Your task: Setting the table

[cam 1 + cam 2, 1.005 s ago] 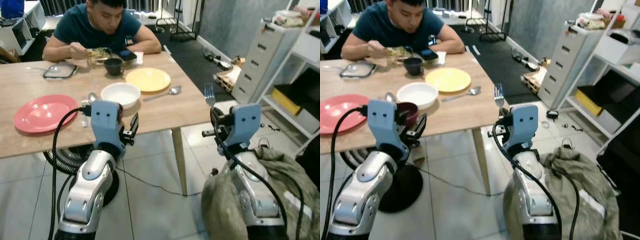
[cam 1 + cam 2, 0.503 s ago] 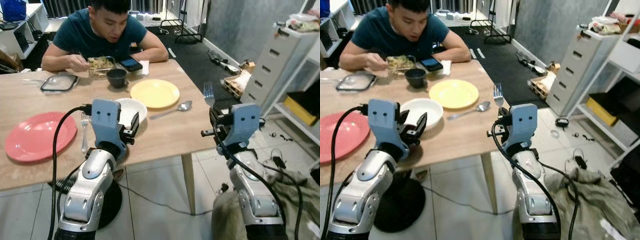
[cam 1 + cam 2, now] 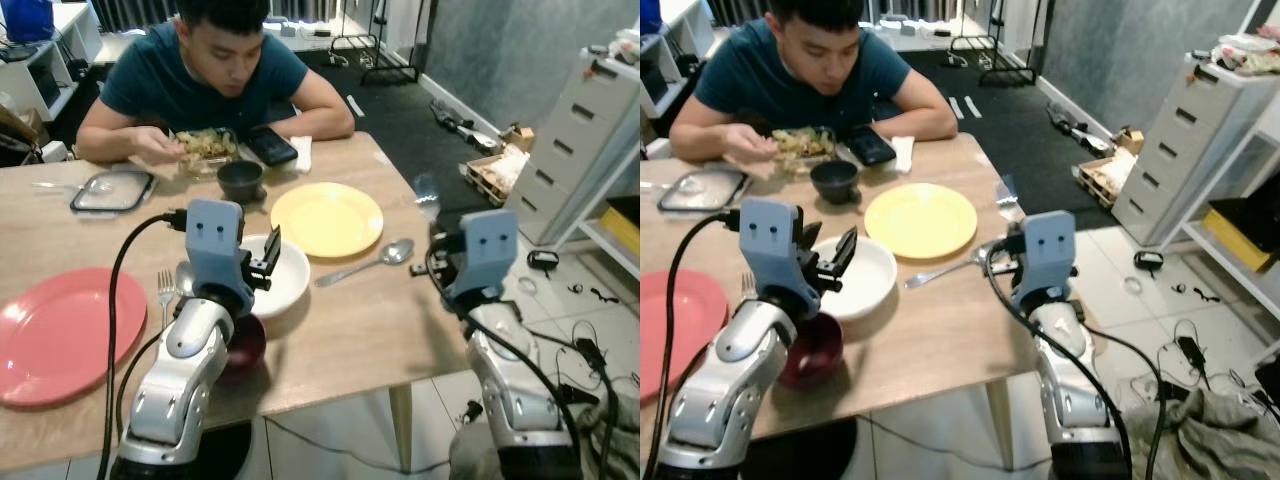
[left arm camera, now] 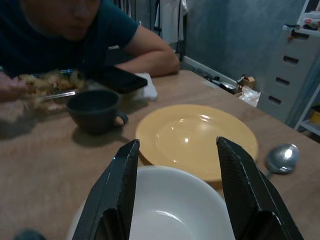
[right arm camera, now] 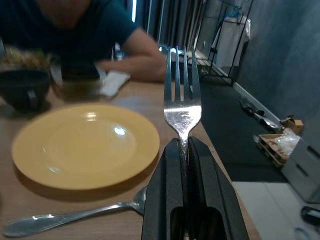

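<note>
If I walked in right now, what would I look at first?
Probably the fork standing upright in the robot's right gripper, held at the table's right end near the yellow plate and the spoon. Then the left gripper, its fingers open above the white bowl. Across the wooden table a person is eating.

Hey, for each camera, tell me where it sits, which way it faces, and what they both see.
Left and right eye views: on the head, facing forward and down at the wooden table; both silver arms show.
Left wrist view: looks along the open left claw over the white bowl.
Right wrist view: looks along the right claw gripping a silver fork.
All share the round yellow plate.
</note>
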Motion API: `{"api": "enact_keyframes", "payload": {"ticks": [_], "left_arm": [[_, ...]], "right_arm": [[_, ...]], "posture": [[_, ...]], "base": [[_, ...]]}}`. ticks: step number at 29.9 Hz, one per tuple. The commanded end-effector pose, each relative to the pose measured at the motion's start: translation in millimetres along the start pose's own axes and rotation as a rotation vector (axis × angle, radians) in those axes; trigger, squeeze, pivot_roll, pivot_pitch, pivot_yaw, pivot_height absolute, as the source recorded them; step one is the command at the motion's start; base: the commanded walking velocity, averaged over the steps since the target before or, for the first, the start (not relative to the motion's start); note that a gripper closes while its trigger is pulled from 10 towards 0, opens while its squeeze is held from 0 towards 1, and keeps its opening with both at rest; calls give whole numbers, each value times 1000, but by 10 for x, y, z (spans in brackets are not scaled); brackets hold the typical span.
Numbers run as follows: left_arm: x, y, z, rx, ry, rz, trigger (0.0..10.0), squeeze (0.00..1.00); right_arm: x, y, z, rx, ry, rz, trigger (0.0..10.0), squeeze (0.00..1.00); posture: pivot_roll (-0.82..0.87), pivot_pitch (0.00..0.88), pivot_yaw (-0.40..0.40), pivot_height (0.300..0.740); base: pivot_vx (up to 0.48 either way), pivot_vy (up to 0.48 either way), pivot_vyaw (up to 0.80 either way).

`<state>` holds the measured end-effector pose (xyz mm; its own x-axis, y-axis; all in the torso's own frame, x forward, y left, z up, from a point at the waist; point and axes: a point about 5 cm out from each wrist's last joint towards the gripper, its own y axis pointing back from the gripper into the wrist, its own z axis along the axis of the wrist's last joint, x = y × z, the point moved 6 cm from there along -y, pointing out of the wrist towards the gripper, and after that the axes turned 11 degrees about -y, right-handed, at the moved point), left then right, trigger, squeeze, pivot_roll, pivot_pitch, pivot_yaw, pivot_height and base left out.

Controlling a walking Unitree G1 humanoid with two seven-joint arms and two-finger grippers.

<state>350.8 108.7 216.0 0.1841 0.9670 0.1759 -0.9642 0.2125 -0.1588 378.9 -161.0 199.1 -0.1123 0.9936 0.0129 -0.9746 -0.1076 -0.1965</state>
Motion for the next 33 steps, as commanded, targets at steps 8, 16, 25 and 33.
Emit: {"api": "enact_keyframes", "payload": {"ticks": [8,16,25,33], "left_arm": [[-17,215,-133,65,29,-144,10000,0],[-8,350,-15,47,7,-265,10000,0],[7,345,-6,53,15,-262,10000,0],[-88,278,7,46,17,-264,10000,0]], "right_arm": [[-111,92,-506,233,85,-10,10000,0],[-195,154,-913,371,31,-97,10000,0],[-174,79,-607,198,-158,-67,10000,1000],[-523,120,48,-69,-86,-160,10000,0]], "posture": [[-23,0,61,740],[1,0,58,740],[-13,0,58,740],[-42,0,66,740]], "base": [[0,0,0],[0,0,0],[0,0,0],[0,0,0]]}}
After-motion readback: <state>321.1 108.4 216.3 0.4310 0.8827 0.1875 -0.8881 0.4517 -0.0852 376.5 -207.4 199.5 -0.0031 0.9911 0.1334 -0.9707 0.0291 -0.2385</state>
